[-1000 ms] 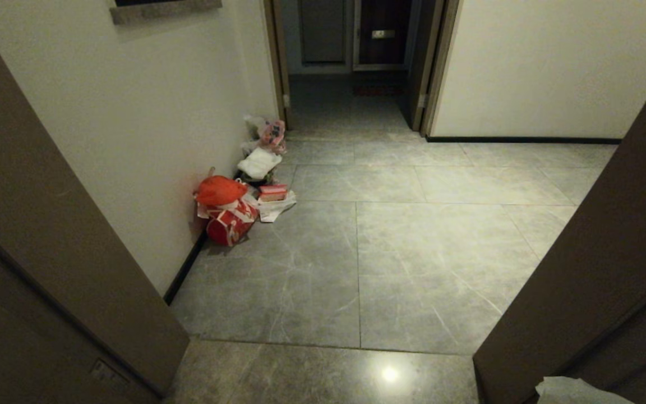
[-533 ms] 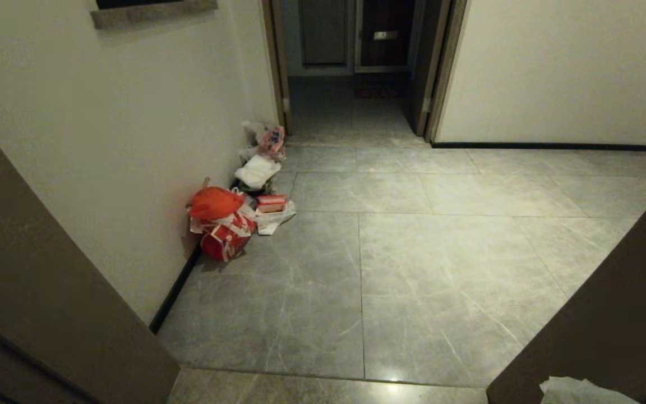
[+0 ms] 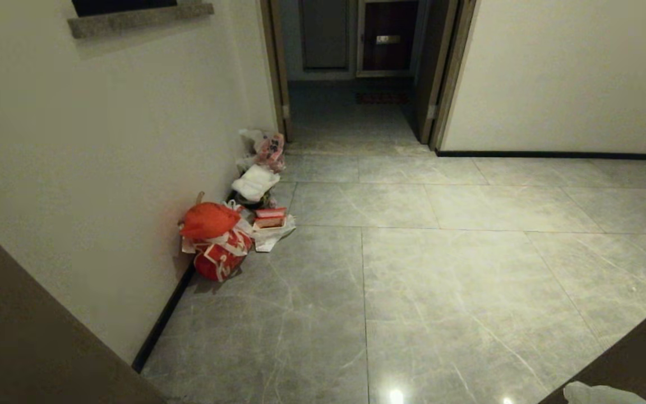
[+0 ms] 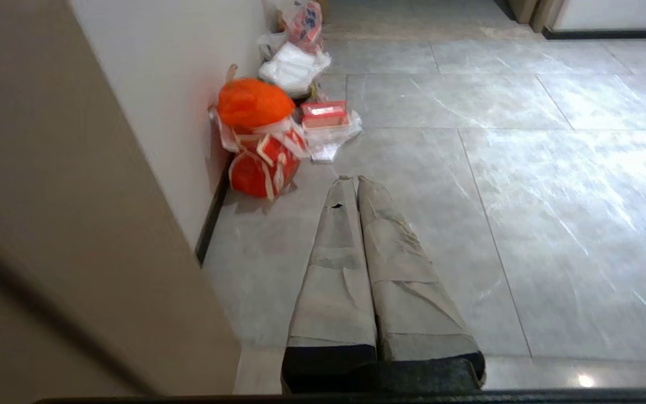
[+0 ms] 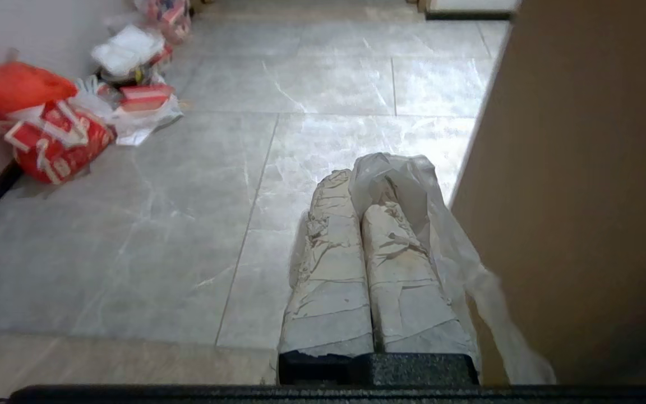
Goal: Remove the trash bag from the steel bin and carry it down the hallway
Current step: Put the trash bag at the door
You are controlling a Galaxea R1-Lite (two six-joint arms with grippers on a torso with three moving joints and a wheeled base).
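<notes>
Your camera has rolled forward through the doorway into the hallway [image 3: 441, 280], so the bag is out and carrying remains: the right gripper [image 5: 359, 179] is pinched on the trash bag [image 5: 413, 191], the left gripper [image 4: 355, 180] closed empty.

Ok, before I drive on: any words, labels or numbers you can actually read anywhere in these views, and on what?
None can be read.
Red bag by the wall: white markings, too blurred to read.
Small red box beside it: label too small to read.
Pink-printed bag near the door frame: print unreadable.
Trash bag over the right gripper: no print visible on the part in view.
</notes>
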